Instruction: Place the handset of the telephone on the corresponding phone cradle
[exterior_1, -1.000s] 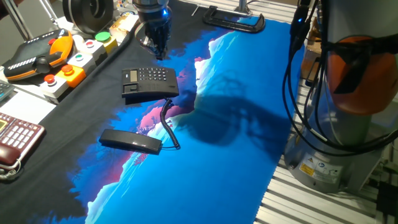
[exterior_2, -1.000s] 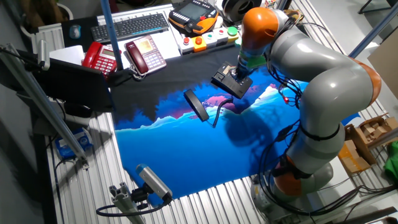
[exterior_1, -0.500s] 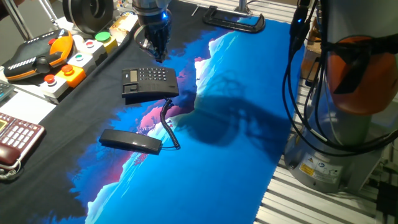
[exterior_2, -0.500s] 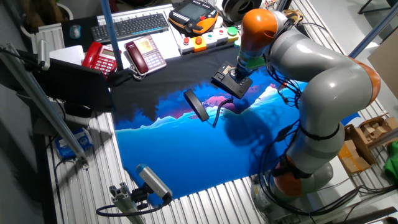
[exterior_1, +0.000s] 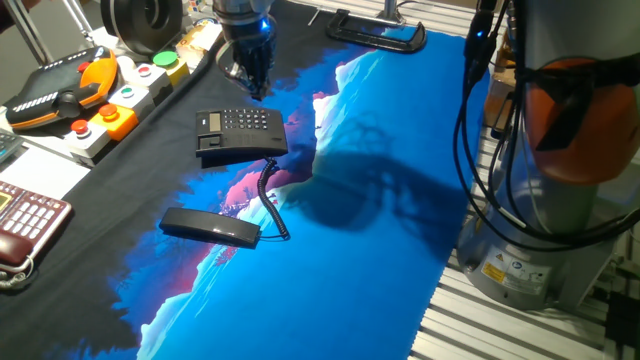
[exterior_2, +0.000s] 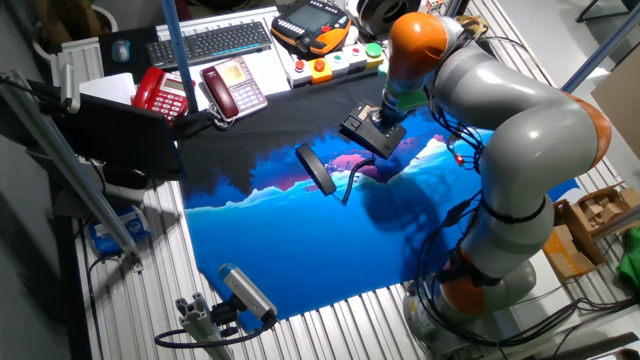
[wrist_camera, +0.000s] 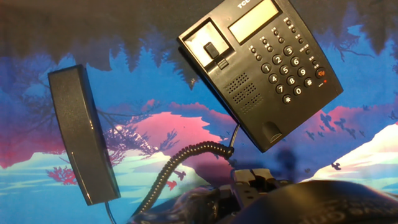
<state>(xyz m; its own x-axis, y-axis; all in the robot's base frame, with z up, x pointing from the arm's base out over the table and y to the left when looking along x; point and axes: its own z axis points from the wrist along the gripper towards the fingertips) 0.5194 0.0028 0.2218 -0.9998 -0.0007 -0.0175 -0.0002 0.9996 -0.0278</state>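
The black telephone (exterior_1: 240, 133) lies on the dark part of the blue mat, keypad up. Its phone cradle (wrist_camera: 239, 87) is the long recessed strip beside the keypad, and nothing lies in it. The handset (exterior_1: 211, 227) rests flat on the mat, apart from the base and nearer the front edge, joined to it by a coiled cord (exterior_1: 272, 200). The hand view shows the handset (wrist_camera: 83, 137) left of the telephone (wrist_camera: 261, 68). My gripper (exterior_1: 255, 88) hangs just past the telephone's far edge, fingers together, holding nothing. From the other side the gripper (exterior_2: 375, 115) stands over the telephone (exterior_2: 370, 135).
An orange-and-black controller (exterior_1: 70, 85) and a button box (exterior_1: 130, 95) sit at the left. A dark red and cream phone (exterior_1: 25, 220) lies at the near left. A black clamp (exterior_1: 380, 35) lies at the back. The arm's base (exterior_1: 560, 150) stands at the right.
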